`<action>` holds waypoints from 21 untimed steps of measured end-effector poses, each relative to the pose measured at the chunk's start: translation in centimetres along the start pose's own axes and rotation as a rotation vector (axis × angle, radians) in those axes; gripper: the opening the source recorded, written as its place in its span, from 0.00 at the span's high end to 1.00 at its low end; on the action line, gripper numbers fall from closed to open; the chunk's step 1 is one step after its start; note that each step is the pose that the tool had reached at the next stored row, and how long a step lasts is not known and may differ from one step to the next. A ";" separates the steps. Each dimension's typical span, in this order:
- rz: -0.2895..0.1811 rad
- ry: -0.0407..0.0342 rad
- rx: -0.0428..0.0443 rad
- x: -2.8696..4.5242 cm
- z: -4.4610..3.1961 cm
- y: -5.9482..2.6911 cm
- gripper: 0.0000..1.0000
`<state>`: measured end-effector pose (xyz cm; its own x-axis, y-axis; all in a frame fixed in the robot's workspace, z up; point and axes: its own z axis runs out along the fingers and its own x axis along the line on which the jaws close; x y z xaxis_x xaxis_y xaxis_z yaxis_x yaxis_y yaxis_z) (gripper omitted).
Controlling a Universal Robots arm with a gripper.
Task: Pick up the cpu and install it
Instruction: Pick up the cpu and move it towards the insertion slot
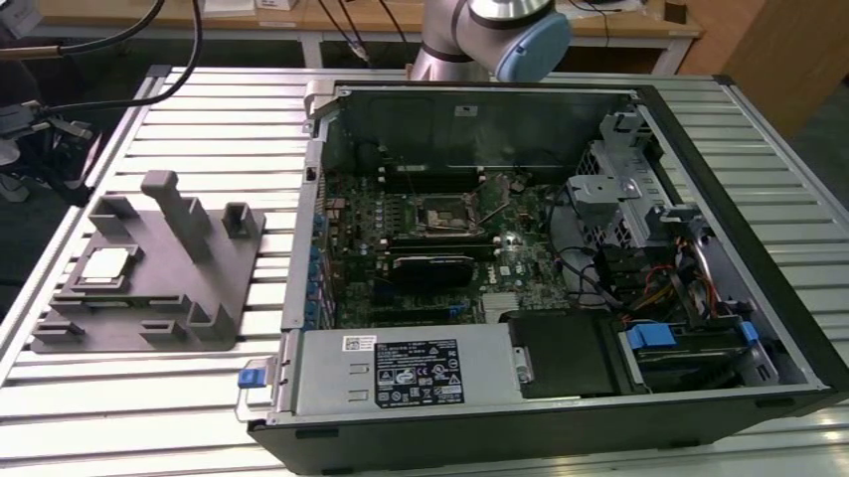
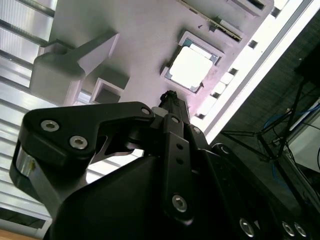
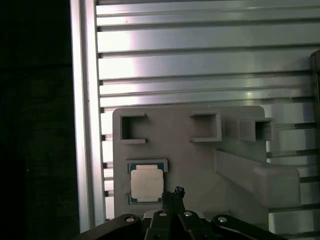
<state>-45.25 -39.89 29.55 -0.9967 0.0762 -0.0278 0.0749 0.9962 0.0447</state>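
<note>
Exterior view: grey fixture (image 1: 199,298) lies on the slatted metal surface (image 1: 173,119). An open computer case (image 1: 531,248) stands just beside the fixture on the exterior view's right.

- The cpu (image 1: 106,266) sits flat in a square recess of the fixture, silver top up, on the fixture's side away from the case. It has not been lifted.
- In both wrist views the gripper (image 3: 176,192) hangs above the fixture, closed to a single narrow tip and holding nothing.
- Key relation: in the first wrist view the cpu (image 3: 146,183) is just beside the tip, offset to one side and clear of it. By my judgement the tip is over bare fixture rather than over the chip.
- The cpu is slightly oblong, its long axis running up and down in the first wrist view. Its edges run parallel to the fixture's edges.
- Containers: the cpu's recess is occupied. The two square pockets (image 3: 205,127) on the fixture are empty.
- The black socket frame (image 1: 440,212), well apart from the fixture inside the case, does not carry the cpu
</note>
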 end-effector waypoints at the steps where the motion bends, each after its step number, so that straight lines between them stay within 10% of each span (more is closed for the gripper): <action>1: 0.000 0.0001 0.0001 0.03 0.09 -0.01 0.89; 21: 0.000 -0.0004 0.0000 1.10 2.07 -0.29 0.89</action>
<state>-46.30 -40.01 27.43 -0.9967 0.0763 -0.0282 0.0750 0.9962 0.0446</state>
